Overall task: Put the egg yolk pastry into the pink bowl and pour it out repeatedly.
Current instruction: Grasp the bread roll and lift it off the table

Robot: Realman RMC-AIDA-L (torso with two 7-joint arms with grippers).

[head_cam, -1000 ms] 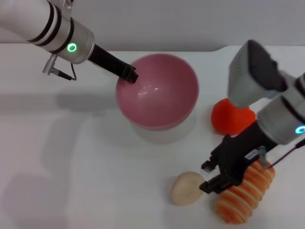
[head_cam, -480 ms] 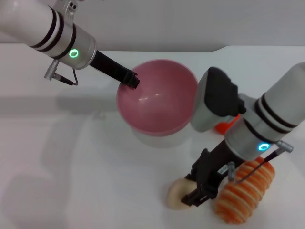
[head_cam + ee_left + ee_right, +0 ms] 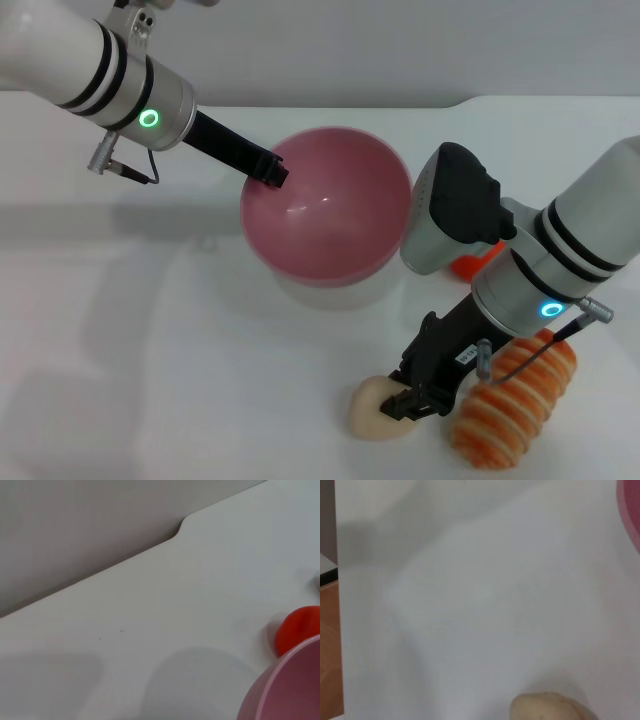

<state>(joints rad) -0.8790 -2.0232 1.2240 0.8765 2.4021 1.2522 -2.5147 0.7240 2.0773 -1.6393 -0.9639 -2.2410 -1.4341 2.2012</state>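
The white table point(image 3: 150, 330) carries everything in view. The pink bowl point(image 3: 325, 215) sits toward the far middle, tipped slightly, with the left gripper point(image 3: 268, 170) clamped on its left rim. To the right of the bowl, an orange-red round fruit point(image 3: 297, 629) shows mostly hidden behind the right arm. The orange-and-cream striped bread roll point(image 3: 515, 405) lies at the near right. Just left of the roll rests the egg yolk pastry point(image 3: 378, 410) on the table, and the right gripper point(image 3: 412, 398) is down on its right side, touching it; whether its fingers have closed on it cannot be told.
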